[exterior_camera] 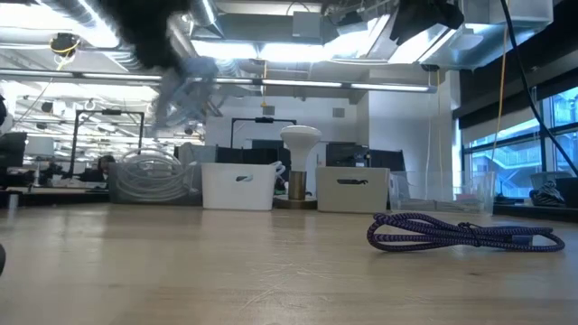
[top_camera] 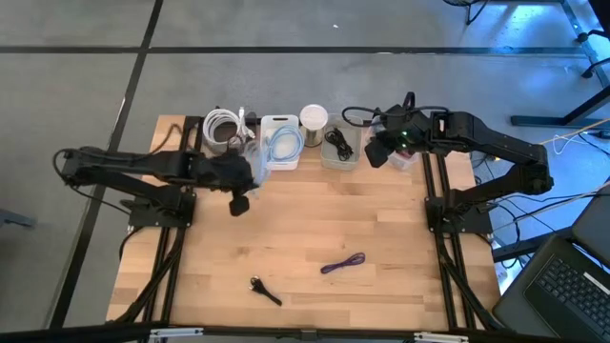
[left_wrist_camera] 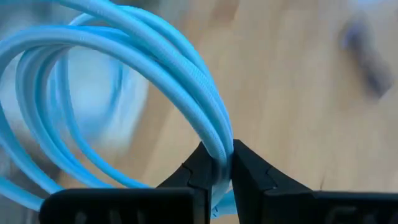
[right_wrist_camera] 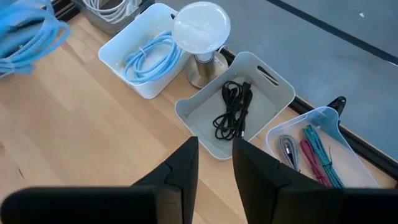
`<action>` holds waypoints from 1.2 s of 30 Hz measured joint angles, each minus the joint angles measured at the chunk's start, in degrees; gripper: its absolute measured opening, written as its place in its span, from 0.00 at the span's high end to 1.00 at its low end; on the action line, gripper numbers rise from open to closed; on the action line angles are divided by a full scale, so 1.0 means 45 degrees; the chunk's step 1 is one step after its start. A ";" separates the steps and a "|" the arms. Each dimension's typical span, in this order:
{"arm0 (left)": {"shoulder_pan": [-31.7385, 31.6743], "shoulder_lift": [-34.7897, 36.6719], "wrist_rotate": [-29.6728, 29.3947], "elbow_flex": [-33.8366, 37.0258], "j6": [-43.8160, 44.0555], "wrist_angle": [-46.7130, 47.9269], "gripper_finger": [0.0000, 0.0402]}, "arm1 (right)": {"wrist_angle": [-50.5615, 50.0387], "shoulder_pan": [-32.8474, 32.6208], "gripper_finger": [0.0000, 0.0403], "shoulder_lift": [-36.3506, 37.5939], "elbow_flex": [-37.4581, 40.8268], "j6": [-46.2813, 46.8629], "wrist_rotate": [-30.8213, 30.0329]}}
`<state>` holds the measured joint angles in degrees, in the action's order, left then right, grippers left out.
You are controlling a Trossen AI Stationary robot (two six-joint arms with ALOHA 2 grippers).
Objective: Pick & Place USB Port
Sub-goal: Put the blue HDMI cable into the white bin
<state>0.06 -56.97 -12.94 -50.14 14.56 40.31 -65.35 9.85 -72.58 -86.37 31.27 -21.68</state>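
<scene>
A light blue coiled USB cable (left_wrist_camera: 124, 74) is up in the air with my left gripper (left_wrist_camera: 222, 160) shut on it. In the high view that gripper (top_camera: 238, 191) is at the table's back left, near the bins. The low view shows the cable (exterior_camera: 185, 90) as a blur well above the table, and the right wrist view catches it (right_wrist_camera: 25, 31) at its edge. My right gripper (right_wrist_camera: 214, 165) hovers open above the back right bins (top_camera: 379, 151), with nothing between its fingers. My left gripper pinches a bundle of the coil's strands (left_wrist_camera: 217, 144) between its two fingers. The fingers slant down and lie across the strands. The coil is lifted clear of the table, and its loops spread away from the fingers.
Along the far edge stand a bowl of white cables (top_camera: 224, 129), a white bin with another blue cable (right_wrist_camera: 149, 56), a white lamp (right_wrist_camera: 200, 28), a white bin with a black cable (right_wrist_camera: 233, 112) and a clear bin of cables (right_wrist_camera: 311, 149). A purple cable (top_camera: 343, 264) and a black one (top_camera: 265, 292) lie near the front.
</scene>
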 joint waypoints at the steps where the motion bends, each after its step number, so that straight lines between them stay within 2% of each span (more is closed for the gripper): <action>1: -0.0039 0.0108 0.0000 -0.0050 -0.0584 -0.0978 0.93 | 0.0031 0.0000 0.75 0.0000 0.0000 0.0000 -0.0040; 5: -0.0684 0.0073 0.0275 -0.0085 -0.2941 -0.4136 0.93 | 0.0036 -0.0001 0.75 0.0000 0.0000 0.0010 -0.0046; 11: -0.2828 -0.1070 0.1594 -0.0085 -0.4482 -0.5881 0.93 | 0.0038 0.0000 0.75 0.0000 0.0000 0.0051 -0.0045; 20: -0.5120 -0.3014 0.3337 -0.0080 -0.5258 -0.6748 0.93 | 0.0035 -0.0001 0.75 0.0000 0.0000 -0.0017 -0.0046; 36: -0.7312 -0.5442 0.4384 -0.0080 -0.5789 -0.7336 0.93 | 0.0027 -0.0005 0.75 0.0000 0.0000 -0.0049 -0.0046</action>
<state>-32.84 -81.46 6.79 -50.50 -11.49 7.30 -65.23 9.82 -72.58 -86.37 31.05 -21.89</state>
